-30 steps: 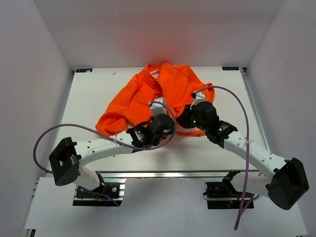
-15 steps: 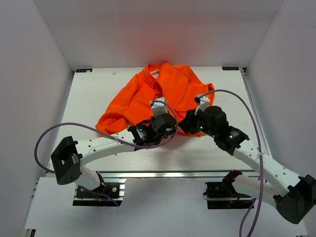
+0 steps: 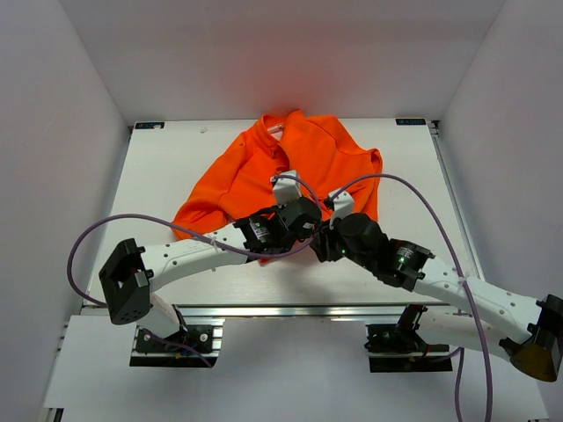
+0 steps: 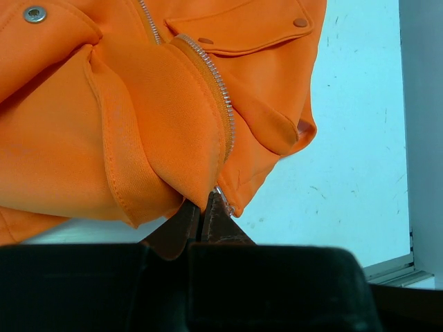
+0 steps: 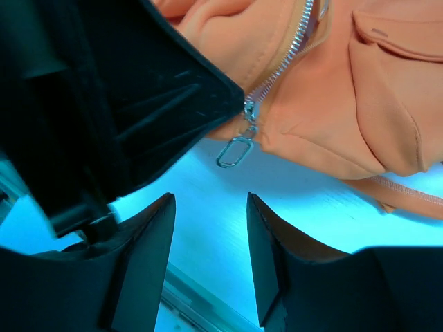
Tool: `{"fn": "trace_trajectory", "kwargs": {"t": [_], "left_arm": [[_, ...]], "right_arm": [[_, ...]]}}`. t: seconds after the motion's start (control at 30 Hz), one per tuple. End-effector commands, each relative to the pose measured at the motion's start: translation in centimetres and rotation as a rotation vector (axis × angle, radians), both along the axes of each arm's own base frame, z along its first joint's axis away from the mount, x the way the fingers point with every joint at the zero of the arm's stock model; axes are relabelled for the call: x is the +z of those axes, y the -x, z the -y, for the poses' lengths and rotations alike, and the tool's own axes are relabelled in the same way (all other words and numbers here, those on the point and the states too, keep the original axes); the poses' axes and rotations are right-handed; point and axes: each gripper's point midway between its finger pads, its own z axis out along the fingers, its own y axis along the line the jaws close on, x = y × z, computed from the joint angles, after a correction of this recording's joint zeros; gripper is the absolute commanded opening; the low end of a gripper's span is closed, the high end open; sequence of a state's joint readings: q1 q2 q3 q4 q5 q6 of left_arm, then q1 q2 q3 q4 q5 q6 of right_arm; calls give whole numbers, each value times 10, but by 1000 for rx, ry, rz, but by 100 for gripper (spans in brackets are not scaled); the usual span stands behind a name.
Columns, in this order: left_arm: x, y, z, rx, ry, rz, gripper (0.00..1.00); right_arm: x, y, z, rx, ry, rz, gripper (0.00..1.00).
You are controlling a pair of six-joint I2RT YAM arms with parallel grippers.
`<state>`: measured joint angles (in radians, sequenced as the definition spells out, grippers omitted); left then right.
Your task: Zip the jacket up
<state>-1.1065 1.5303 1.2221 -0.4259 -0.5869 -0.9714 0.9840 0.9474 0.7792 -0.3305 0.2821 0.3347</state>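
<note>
Reaching in over the near part of the counter (image 3: 167, 176), the left pincer (image 4: 203, 214) has its fingers pressed together on the bottom corner of the jacket (image 3: 308, 163). It grips right at the low end of the zipper teeth (image 4: 223, 104), and the orange fabric bunches in a fold just above the grip.

Just beside it, the right pincer (image 5: 211, 232) stands with its fingers apart and nothing between them, over bare counter a little short of the hem. Ahead of those parted fingers a small metal pull tab (image 5: 235, 151) dangles from the slider (image 5: 249, 111) at the foot of the zipper, next to the dark body of the left pincer.

Beyond both pincers the jacket lies crumpled across the middle and far part of the counter. A flap pocket (image 4: 242, 28) with a snap (image 4: 300, 22) shows on the panel to the right of the zipper, and the collar (image 3: 273, 127) lies toward the far edge.
</note>
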Motion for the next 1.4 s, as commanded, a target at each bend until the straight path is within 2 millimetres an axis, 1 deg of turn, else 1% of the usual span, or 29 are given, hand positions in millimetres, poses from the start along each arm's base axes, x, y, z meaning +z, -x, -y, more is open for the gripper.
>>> {"fn": "trace_trajectory", "kwargs": {"t": [0.0,0.03,0.07,0.13,0.17,0.3,0.43,0.53,0.63,0.67,0.73,0.77,0.8,0.93,0.97,1.1,1.27,1.3,1.37], "left_arm": [[24,1,8,0,90,3,0],[25,2,8,1,100,1,0],[25,3,9,-3,103,-3,0],[27,4,9,1,118,-8,0],[27,4,8,3,124,-7,0],[31,7,8,-7,157,-7,0],[32,9,7,-14,162,-9,0],[31,9,8,-17,161,-10,0],[31,10,9,-22,157,-13,0],[30,9,10,-25,155,-14,0],[30,10,11,-29,157,-19,0],[29,11,11,-31,156,-19,0],[29,11,11,-32,156,-20,0],[30,12,12,-41,162,-25,0],[29,13,12,-43,161,-27,0],[31,13,10,-38,162,-24,0],[34,12,8,-31,172,-14,0],[34,13,7,-30,171,-14,0],[38,13,6,-28,178,-8,0]], "right_arm": [[17,-15,-7,-127,-78,75,52],[17,-13,-12,-121,-83,76,52],[16,-16,-13,-147,-82,79,52],[13,-17,-15,-170,-83,89,51],[13,-20,-12,-210,-92,95,51],[11,-27,-10,-272,-136,112,51],[10,-35,-2,-350,-140,131,51],[7,-39,-5,-353,-131,145,51],[3,-44,-6,-391,-134,139,52],[2,-46,-2,-419,-130,148,52],[5,-50,-4,-432,-144,165,52],[2,-51,-2,-438,-133,169,53],[6,-53,-5,-445,-158,179,53],[7,-60,-2,-499,-179,198,52],[9,-62,-2,-510,-187,206,52],[8,-61,-2,-499,-175,200,57],[8,-54,0,-473,-205,183,65],[9,-51,3,-467,-214,183,71],[10,-49,6,-463,-221,180,72]]}}
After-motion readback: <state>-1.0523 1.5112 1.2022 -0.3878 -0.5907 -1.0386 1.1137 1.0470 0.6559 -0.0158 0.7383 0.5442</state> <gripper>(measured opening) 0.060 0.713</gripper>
